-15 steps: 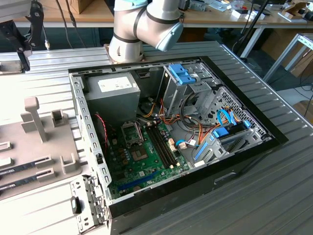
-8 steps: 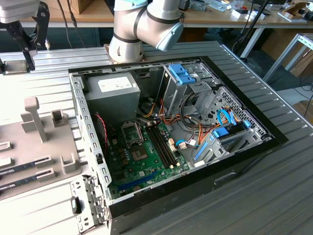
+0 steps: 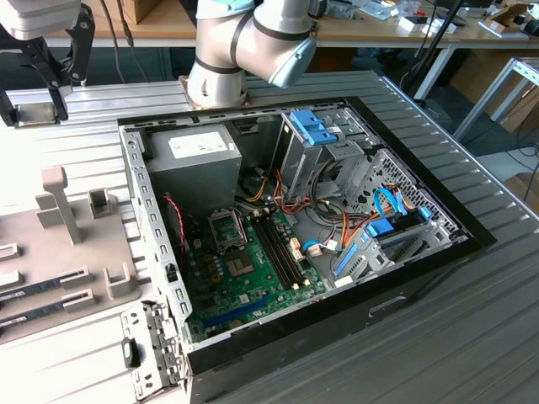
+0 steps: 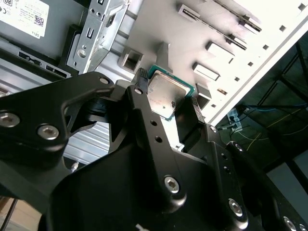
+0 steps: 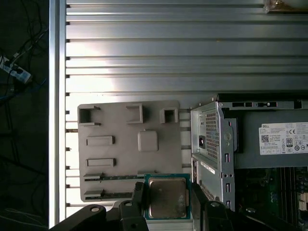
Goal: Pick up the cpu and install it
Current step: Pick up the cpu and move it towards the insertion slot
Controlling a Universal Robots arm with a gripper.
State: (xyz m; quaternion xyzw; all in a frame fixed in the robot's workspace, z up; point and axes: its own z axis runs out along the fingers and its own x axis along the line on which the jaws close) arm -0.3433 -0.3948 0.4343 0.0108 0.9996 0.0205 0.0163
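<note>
My jaws grip the cpu (image 5: 167, 197) by its edges (metal top showing) above the grey tray (image 5: 120, 159)

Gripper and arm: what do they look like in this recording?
The gripper is matte black, with angular linked fingers studded with silver hex bolts. The arm is silver-grey tubing with rounded pale blue-grey joint caps.
</note>
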